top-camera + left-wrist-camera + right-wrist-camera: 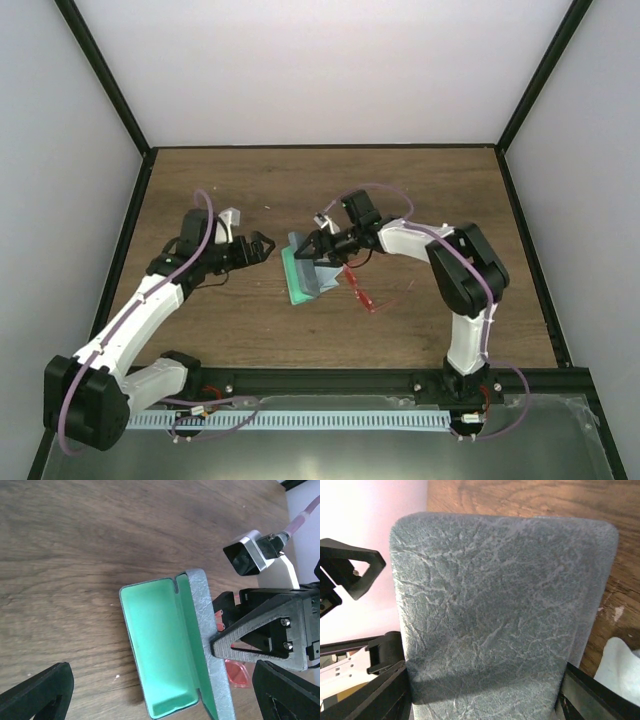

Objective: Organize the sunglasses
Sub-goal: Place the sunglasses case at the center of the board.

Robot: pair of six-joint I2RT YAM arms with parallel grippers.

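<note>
The grey-blue case (298, 275) lies open at the table's middle, showing its green lining (160, 645). My right gripper (318, 245) is shut across the raised lid (500, 605), one finger (250, 640) pressing the lid's grey side wall (206, 630). In the right wrist view the lid fills the space between the fingers (395, 695). The red sunglasses (360, 290) lie on the wood just right of the case, behind the lid; one red lens (239, 672) shows. My left gripper (262, 245) hangs open left of the case, and in its own view (160, 692) the green tray lies between its spread fingers.
A soft pale cloth (622, 672) lies on the table beside the case's right side. The black frame rail (330, 380) runs along the near edge. White walls close the table at the back and sides.
</note>
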